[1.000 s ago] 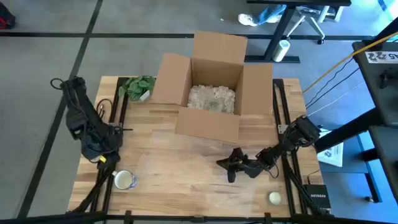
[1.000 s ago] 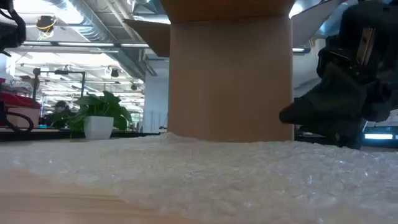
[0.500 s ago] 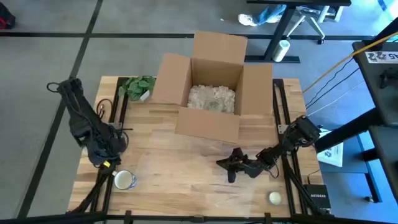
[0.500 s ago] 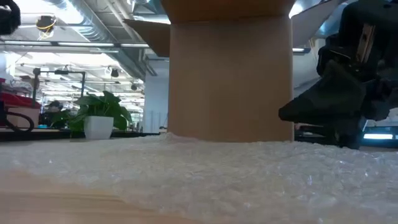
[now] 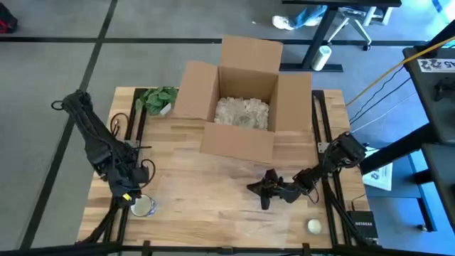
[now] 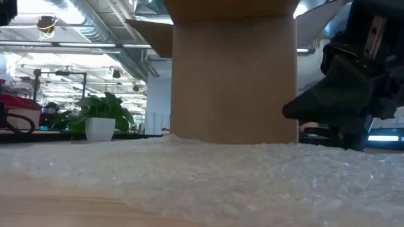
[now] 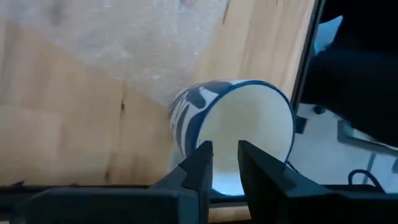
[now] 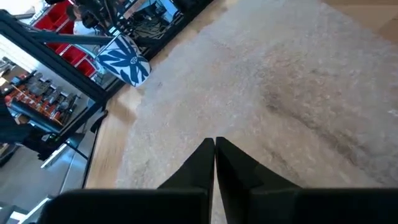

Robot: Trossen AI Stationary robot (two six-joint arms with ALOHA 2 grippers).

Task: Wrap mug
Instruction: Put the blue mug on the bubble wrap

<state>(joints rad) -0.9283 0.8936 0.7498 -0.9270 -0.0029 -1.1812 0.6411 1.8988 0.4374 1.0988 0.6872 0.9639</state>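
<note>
A white mug [image 5: 146, 208] with a blue pattern stands upright, mouth up, at the table's near left corner, just off the bubble wrap's [image 5: 206, 195] left edge. My left gripper [image 7: 225, 155] points down over the mug's rim, fingers a little apart. One finger sits over the rim's wall and the other over the opening [image 7: 255, 137]. My right gripper [image 5: 261, 188] is shut, low over the right half of the wrap [image 8: 280, 93], pointing toward the table's left. My left gripper comes at the mug's rim [image 7: 198, 134] from above, one finger outside the wall and one over the opening; whether either finger touches it, I cannot tell. My right gripper's shut fingers [image 8: 205, 158] lie low over the bubble wrap; whether they touch it, I cannot tell.
An open cardboard box [image 5: 242, 107] with pale filler stands at the far middle, flaps spread. A small potted plant [image 5: 158, 99] is at the far left. A small pale round object [image 5: 313, 226] lies near the front right corner.
My left gripper has moved toward the table's near edge and down, from beside the mug to over its rim. The mug has stayed in place.
</note>
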